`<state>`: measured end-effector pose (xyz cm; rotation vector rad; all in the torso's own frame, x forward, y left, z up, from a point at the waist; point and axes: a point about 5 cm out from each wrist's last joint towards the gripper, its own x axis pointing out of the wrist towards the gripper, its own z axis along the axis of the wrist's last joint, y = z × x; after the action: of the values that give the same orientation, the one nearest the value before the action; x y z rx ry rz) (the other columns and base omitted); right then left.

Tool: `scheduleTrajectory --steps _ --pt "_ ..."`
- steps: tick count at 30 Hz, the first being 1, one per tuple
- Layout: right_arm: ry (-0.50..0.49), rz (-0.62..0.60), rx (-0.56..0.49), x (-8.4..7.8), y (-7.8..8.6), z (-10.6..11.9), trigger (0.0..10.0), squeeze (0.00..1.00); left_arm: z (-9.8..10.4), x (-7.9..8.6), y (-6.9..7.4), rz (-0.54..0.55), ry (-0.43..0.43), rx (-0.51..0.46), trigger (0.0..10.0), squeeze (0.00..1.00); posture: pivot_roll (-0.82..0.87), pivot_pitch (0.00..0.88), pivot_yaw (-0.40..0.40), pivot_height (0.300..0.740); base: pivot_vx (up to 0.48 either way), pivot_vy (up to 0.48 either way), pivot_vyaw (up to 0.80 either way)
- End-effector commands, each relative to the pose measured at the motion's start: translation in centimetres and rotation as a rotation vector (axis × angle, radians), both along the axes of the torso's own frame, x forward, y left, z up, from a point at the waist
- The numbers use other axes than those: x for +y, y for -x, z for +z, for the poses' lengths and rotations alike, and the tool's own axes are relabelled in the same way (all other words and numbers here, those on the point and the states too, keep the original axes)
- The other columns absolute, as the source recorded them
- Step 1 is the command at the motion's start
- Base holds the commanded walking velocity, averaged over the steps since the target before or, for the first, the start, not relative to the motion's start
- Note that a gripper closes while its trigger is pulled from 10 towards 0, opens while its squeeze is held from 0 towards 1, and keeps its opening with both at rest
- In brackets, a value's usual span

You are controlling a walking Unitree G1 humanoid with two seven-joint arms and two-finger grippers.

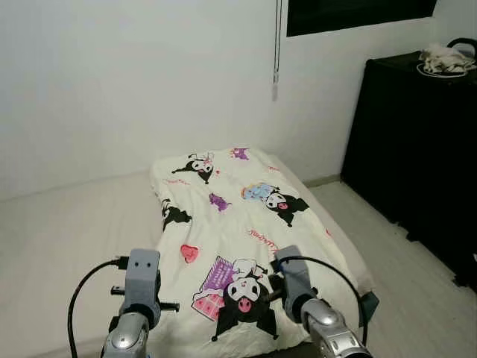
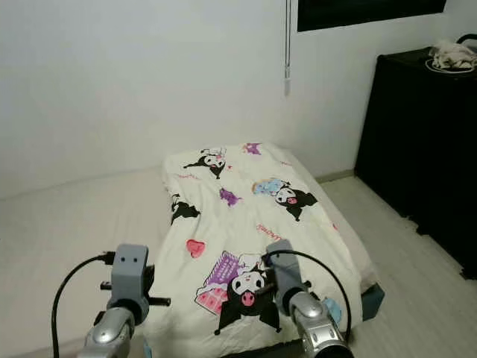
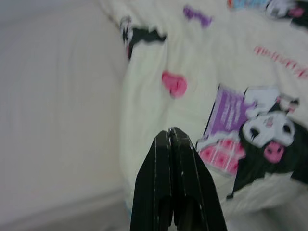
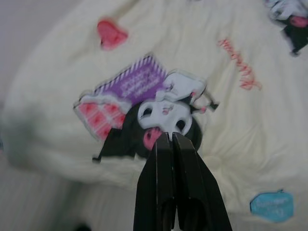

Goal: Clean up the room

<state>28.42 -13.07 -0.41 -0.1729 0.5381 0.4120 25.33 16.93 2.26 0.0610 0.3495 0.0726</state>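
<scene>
A cream blanket [image 1: 238, 224] printed with black-and-white cartoon figures, a pink heart and purple shapes lies spread over the right half of a low mattress [image 1: 67, 231]. My two silver arms reach in from below. The left arm [image 1: 138, 298] is at the blanket's near left edge, and the right arm [image 1: 305, 306] is over its near end. In the left wrist view my left gripper [image 3: 169, 132] is shut and empty above the blanket edge, near the pink heart [image 3: 174, 83]. My right gripper [image 4: 168, 135] is shut and empty just above a cartoon face print [image 4: 166, 113].
A tall black cabinet [image 1: 417, 149] stands at the right with a pale bundle [image 1: 446, 60] on top. A blind cord [image 1: 276, 74] hangs down the white wall behind the bed. Pale floor [image 1: 406, 268] runs between bed and cabinet. A blue corner [image 2: 373, 298] shows under the blanket.
</scene>
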Motion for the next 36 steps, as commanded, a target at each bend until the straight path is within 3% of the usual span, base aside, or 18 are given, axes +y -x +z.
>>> scheduleTrajectory --steps 1,3,4,5,6,7,12,24,31,36 --pt "0.03 0.028 0.02 0.4 0.3 -0.5 10.0 0.0 -1.4 1.2 0.5 0.042 -0.017 0.072 10.0 0.0 -0.09 0.0 0.073 0.74 0.0 0.0 0.0" --pt "0.062 0.05 0.068 0.5 0.9 -1.4 10.0 0.0 -3.3 1.5 1.2 0.074 0.008 0.171 10.0 0.0 -0.1 0.0 0.069 0.74 0.0 0.0 0.0" --pt "0.062 0.05 0.068 0.5 0.9 -1.4 10.0 0.0 -3.3 1.5 1.2 0.074 0.008 0.171 10.0 0.0 -0.1 0.0 0.069 0.74 0.0 0.0 0.0" --pt "0.117 0.04 0.173 -0.1 2.4 -3.1 10.0 0.0 -5.8 1.4 2.7 0.075 0.018 0.329 10.0 0.0 -0.09 0.0 0.055 0.74 0.0 0.0 0.0" --pt "0.117 0.04 0.173 -0.1 2.4 -3.1 10.0 0.0 -5.8 1.4 2.7 0.075 0.018 0.329 10.0 0.0 -0.09 0.0 0.055 0.74 0.0 0.0 0.0" --pt "0.145 0.025 0.232 -0.5 3.3 -3.9 10.0 0.0 -7.0 1.1 3.6 0.052 0.004 0.406 10.0 0.0 -0.09 0.0 0.062 0.74 0.0 0.0 0.0" --pt "0.183 0.066 0.262 -0.8 4.4 -4.7 10.0 0.0 -7.7 0.4 4.7 0.022 0.029 0.442 10.0 0.0 -0.1 0.0 0.07 0.74 0.0 0.0 0.0" --pt "0.224 0.157 0.232 -1.5 4.1 -4.4 10.0 0.0 -8.0 -0.4 5.9 0.035 -0.045 0.362 10.0 0.0 -0.06 0.0 -0.119 0.74 0.0 0.0 0.0" --pt "0.225 0.176 0.2 -1.4 3.4 -3.9 10.0 0.0 -7.8 -0.6 6.0 0.076 -0.048 0.335 10.0 0.0 -0.05 0.0 -0.149 0.74 0.0 0.0 0.0" --pt "0.193 0.151 0.139 -0.8 2.7 -3.3 10.0 0.0 -7.0 -0.4 5.6 0.097 -0.047 0.247 10.0 0.0 -0.03 0.0 -0.156 0.74 0.0 0.0 0.0"
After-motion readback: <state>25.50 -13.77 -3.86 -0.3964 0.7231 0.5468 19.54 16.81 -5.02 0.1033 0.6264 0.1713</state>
